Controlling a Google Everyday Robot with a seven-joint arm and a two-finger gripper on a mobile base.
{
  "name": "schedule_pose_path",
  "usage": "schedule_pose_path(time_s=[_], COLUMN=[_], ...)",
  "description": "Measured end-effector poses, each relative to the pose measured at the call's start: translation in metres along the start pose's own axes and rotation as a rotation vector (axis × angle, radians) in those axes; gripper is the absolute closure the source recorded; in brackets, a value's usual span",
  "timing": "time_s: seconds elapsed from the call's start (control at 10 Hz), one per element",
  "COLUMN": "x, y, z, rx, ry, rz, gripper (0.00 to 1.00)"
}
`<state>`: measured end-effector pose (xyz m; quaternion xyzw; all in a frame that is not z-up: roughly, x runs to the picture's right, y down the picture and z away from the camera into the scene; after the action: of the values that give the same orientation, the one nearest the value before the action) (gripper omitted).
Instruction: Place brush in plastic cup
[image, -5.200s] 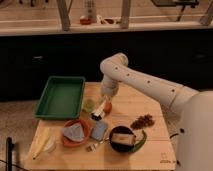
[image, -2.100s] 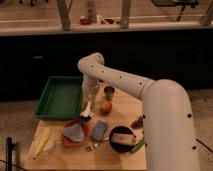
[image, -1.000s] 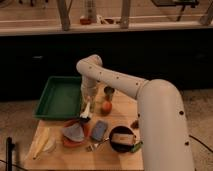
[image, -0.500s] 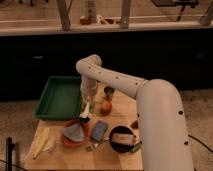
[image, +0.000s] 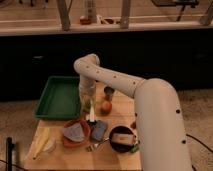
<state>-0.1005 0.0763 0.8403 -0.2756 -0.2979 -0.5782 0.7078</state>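
Note:
My gripper (image: 90, 106) hangs from the white arm, which bends at the elbow (image: 87, 65). It is at the table's middle, right beside the green tray. It sits directly over the plastic cup (image: 87, 105), a pale yellow-green tumbler mostly hidden behind it. A slim whitish stick with a small dark lower end, the brush (image: 92, 116), hangs upright from the gripper. Its tip is just in front of the cup, above the blue packet. The gripper appears shut on the brush.
A green tray (image: 59, 97) lies at the left. An orange fruit (image: 105, 106) and a small dark grey cup (image: 108, 91) stand right of the gripper. In front are an orange bowl (image: 75, 133), a blue packet (image: 98, 130), a dark bowl (image: 122, 139) and a fork (image: 92, 146).
Since about five seconds ago the arm has swung left from the orange fruit to over the plastic cup. In the last second it has barely moved.

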Motion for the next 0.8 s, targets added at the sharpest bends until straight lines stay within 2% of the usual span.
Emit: schedule_pose_path(time_s=[0.8], x=[0.0021], y=[-0.0044], z=[-0.0089], rx=[-0.006], ry=[0.010], rz=[-0.016], gripper=[0.20])
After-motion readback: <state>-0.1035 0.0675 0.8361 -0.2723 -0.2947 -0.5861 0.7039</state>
